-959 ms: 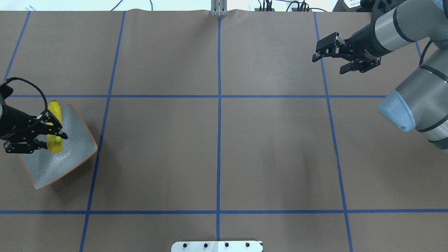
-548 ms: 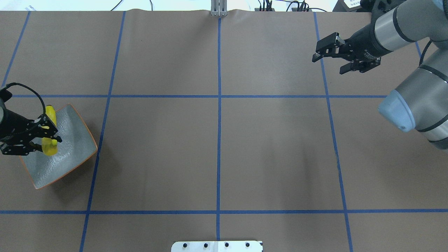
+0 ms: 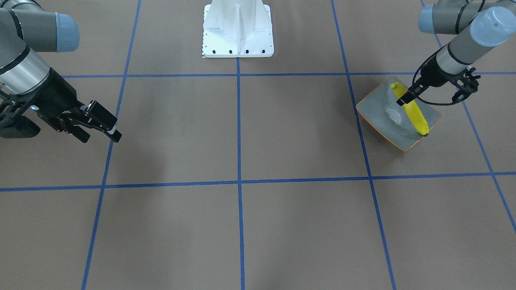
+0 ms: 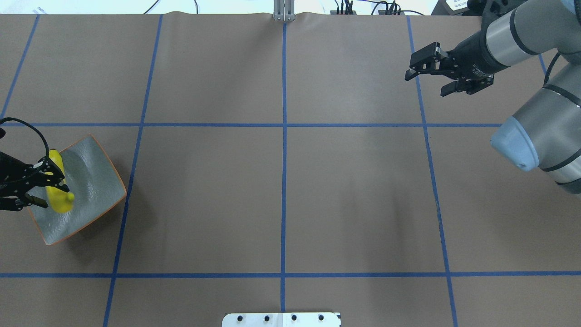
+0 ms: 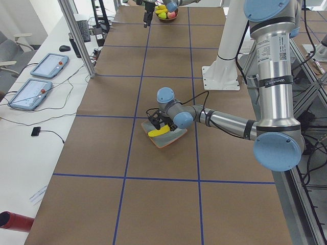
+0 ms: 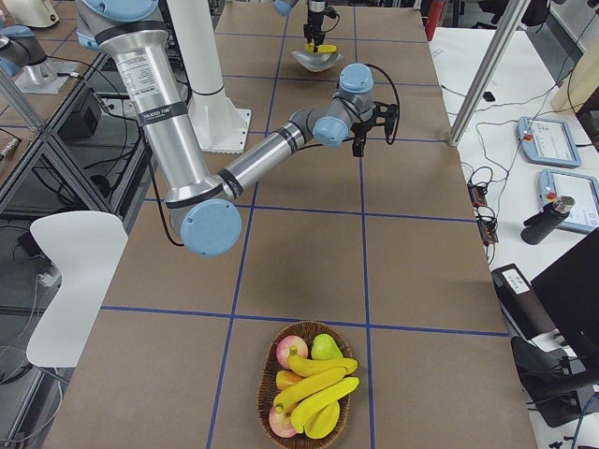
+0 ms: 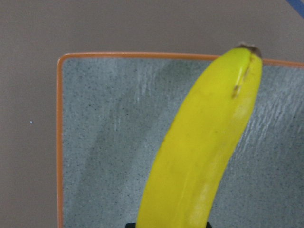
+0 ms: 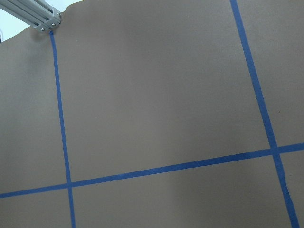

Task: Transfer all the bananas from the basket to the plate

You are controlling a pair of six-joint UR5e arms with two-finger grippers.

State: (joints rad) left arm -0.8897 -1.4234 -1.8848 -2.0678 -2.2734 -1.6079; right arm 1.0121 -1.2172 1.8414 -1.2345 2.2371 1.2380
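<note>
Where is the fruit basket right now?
In the exterior right view the basket sits at the table's near end, on the robot's right, far from the plate at the far end.

Brown table (image 4: 204,204), blue tape grid (image 4: 284,181), white chair (image 6: 75,271)

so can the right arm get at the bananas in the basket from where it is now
Probably yes. The right gripper is open and empty, the bananas lie on top in the basket, and only bare table lies between them, though the distance is hard to judge.
</note>
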